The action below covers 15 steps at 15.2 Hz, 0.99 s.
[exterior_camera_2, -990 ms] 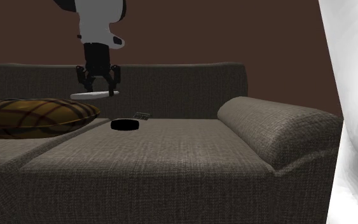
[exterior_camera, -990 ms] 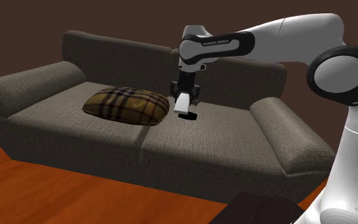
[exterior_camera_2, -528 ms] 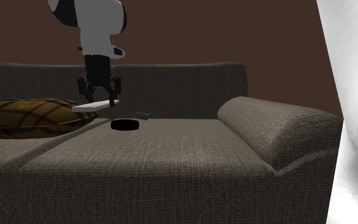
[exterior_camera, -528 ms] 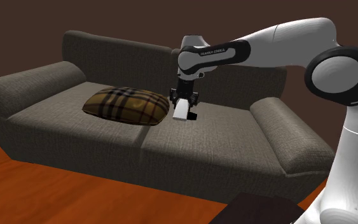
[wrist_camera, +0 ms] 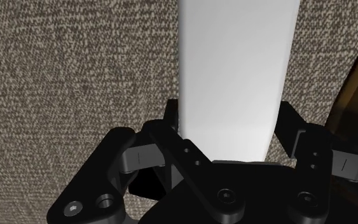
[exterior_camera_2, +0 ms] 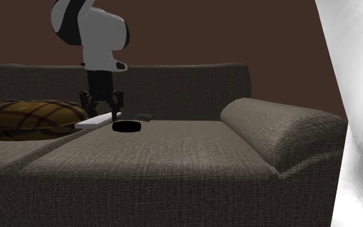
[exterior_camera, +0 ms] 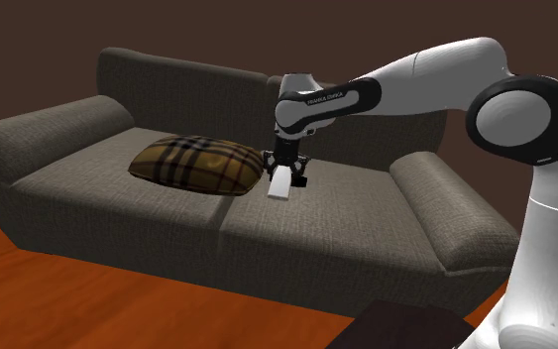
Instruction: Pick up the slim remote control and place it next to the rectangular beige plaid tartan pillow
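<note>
just beside plaid pillow (exterior_camera: 199, 164), low over sofa seat (exterior_camera: 346, 223): gripper (exterior_camera: 285, 171) pointing down, fingers clamped on white slim remote (exterior_camera: 279, 185); remote close to pillow's edge, contact with cushion unclear.

1. The shoulder view is dim and evenly lit: the dark sofa (exterior_camera: 296, 233) has soft shading and no hard shadows.
2. In the second exterior view, a pale shape (exterior_camera_2: 360, 116) smears washed-out along the right edge.
3. In the wrist view, the white remote (wrist_camera: 238, 70) looks flat, bright and unshaded.
</note>
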Available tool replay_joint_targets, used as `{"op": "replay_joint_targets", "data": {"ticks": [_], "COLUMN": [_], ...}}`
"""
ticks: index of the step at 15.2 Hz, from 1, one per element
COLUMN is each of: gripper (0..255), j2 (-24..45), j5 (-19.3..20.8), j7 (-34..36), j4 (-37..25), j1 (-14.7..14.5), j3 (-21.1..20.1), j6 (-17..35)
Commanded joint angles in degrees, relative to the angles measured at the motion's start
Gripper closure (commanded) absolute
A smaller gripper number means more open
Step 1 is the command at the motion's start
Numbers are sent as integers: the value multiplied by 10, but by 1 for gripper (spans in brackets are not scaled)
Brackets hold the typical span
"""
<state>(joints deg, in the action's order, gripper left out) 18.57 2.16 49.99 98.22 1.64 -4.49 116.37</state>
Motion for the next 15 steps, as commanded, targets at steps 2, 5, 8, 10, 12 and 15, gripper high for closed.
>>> {"op": "replay_joint_targets", "data": {"ticks": [2,5,8,10,12,15], "gripper": [255,255,255,255,255,255], "j2": [8,16,26,32,32,32], "j5": [1,2,3,4,4,4], "j7": [1,1,2,3,3,3], "j4": [11,22,32,38,38,38], "j1": [0,0,0,-1,-1,-1], "j3": [0,1,1,1,1,1], "j6": [19,39,59,70,70,70]}}
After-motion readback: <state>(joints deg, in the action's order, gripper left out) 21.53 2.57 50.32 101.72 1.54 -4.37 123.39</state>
